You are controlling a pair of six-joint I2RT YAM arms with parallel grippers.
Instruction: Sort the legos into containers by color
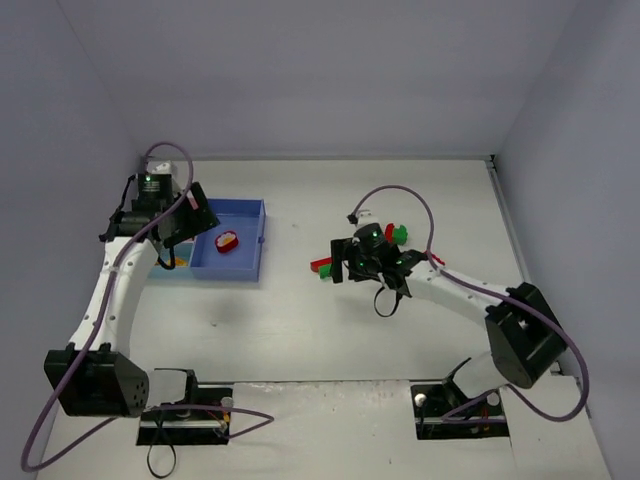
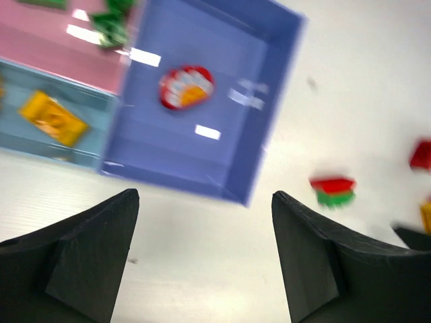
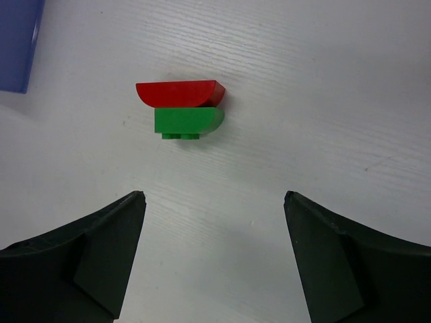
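Trays stand joined at the table's [image 1: 300, 330] far left. The light-blue tray [image 2: 40, 145] holds a yellow brick [image 2: 52, 118]. The pink tray [image 2: 60, 57] beside it holds a green brick [image 2: 111, 27], blurred in the left wrist view. The blue tray [image 2: 202, 161], largest of the three, holds one round red brick [image 2: 185, 86] near its middle. The left gripper [image 2: 205, 198] hangs over the trays' near side with its fingers spread wide and nothing between them. To the right, on bare table apart from the blue tray, lies the red-green pair [image 3: 180, 106]: a curved red piece touching a green one along their flat sides. The right gripper [image 3: 212, 198] hovers just short of this pair, its fingers also spread and empty, touching neither piece. Just beyond that gripper, loose bricks [image 1: 393, 232] in red and green lie close together. They are partly hidden by the wrist, so their number cannot be told.
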